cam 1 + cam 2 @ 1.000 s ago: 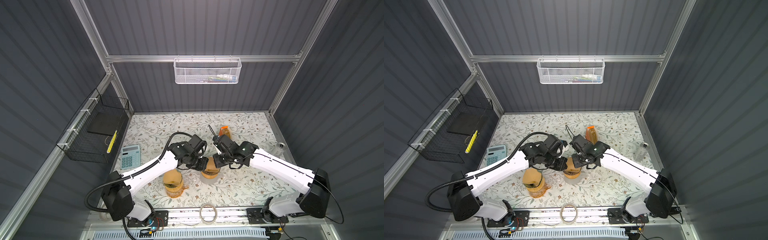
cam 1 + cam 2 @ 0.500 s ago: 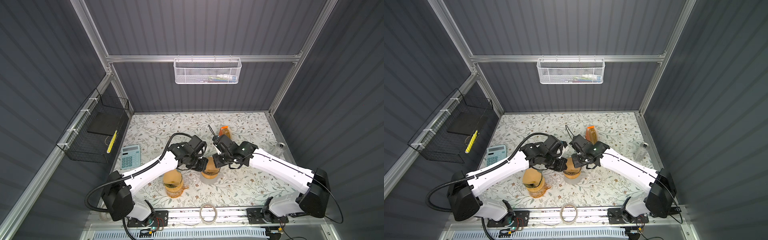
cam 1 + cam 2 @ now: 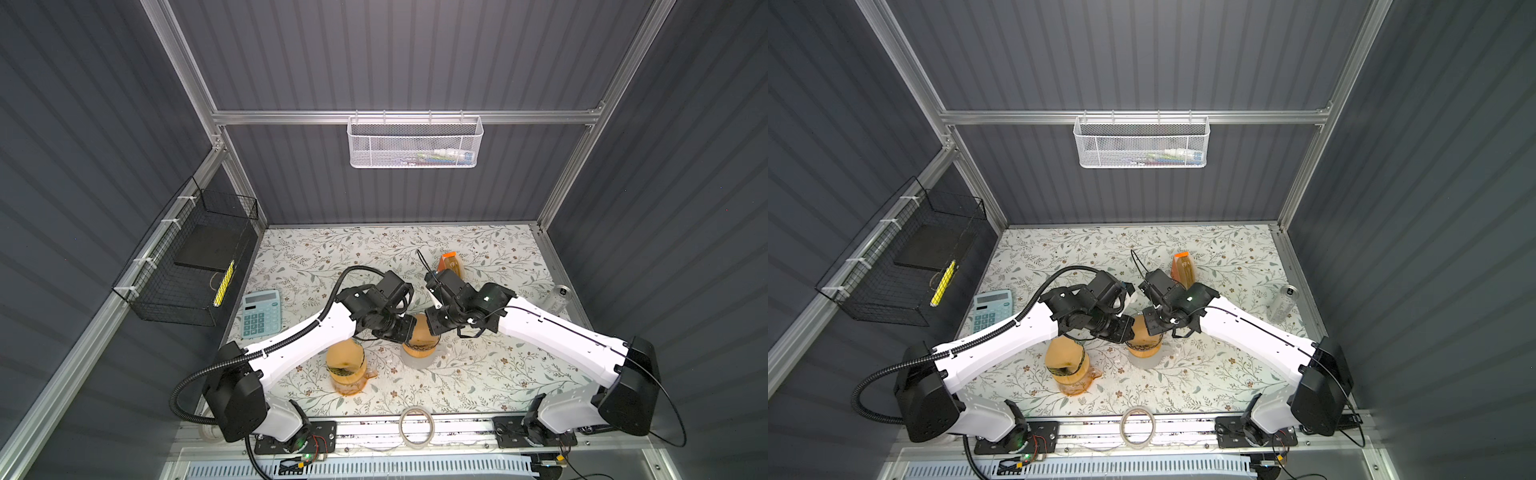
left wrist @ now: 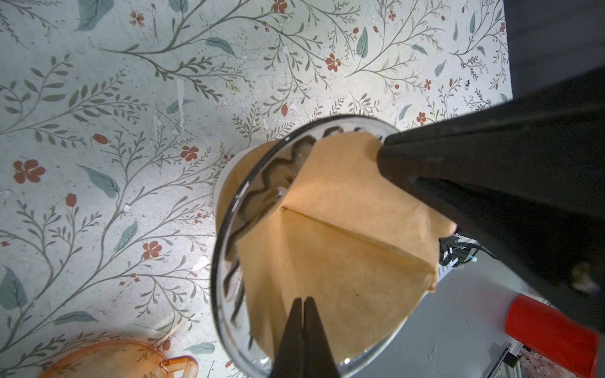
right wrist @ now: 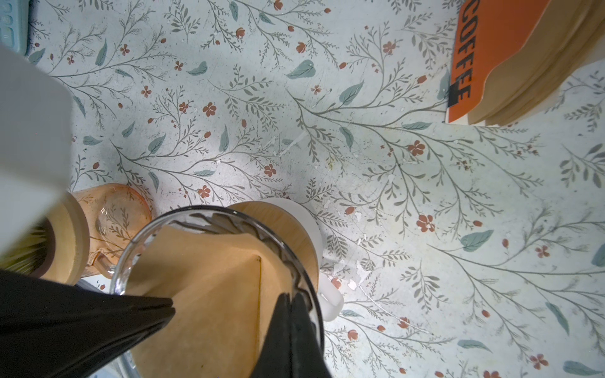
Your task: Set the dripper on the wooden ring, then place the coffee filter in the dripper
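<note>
a: caption pls, big to small.
b: floral table (image 3: pixel 478 257). two white arms meet mid-frame over a glass dripper (image 3: pixel 419 347). the coffee filter (image 4: pixel 343 245) sits partly in the dripper, w/ paper overhanging the rim on one side.
a: grippers?
b: left gripper (image 4: pixel 302 304) is pressed together & looks to be pinching the filter's edge. right gripper (image 5: pixel 290 297) same, on the opp. edge. in both top views they flank the dripper, left one on its left, right one on its right, left one a bit nearer the camera.
a: which way's the paper from the tips?
b: just below & between them. its seam runs from the cone's point out to the rim. i'd judge the nxt move is down, then let go.
a: any text?
b: orange pack (image 5: pixel 474 65) beyond the dripper reads "coffee" in black caps. calculator (image 3: pixel 262 313) keys too small to read.
</note>
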### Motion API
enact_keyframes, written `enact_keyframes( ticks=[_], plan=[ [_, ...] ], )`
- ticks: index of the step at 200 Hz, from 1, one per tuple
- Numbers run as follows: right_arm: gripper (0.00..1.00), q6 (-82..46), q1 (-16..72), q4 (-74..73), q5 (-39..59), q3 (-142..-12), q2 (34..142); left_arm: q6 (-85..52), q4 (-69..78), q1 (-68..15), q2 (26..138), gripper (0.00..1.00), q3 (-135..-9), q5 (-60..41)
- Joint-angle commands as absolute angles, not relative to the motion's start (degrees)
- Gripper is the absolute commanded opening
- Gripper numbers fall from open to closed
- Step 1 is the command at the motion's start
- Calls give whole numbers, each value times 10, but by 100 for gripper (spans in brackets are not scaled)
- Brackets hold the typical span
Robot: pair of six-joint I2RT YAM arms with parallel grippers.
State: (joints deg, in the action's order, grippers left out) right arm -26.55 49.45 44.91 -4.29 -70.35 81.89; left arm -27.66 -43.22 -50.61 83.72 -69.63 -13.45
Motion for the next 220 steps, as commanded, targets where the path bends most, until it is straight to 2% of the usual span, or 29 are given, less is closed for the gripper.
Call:
enact_keyframes(
  ticks=[1,117,220],
  plan=[
    [0,-265,497,451,-44,-695,824,-282,-430,-509,824,2,-690,-133],
    [1,-266,498,459,-44,-708,811,-283,-432,-509,813,3,-708,-122],
    [14,-271,499,464,-39,-719,791,-286,-423,-509,805,3,-712,-122]
  ],
)
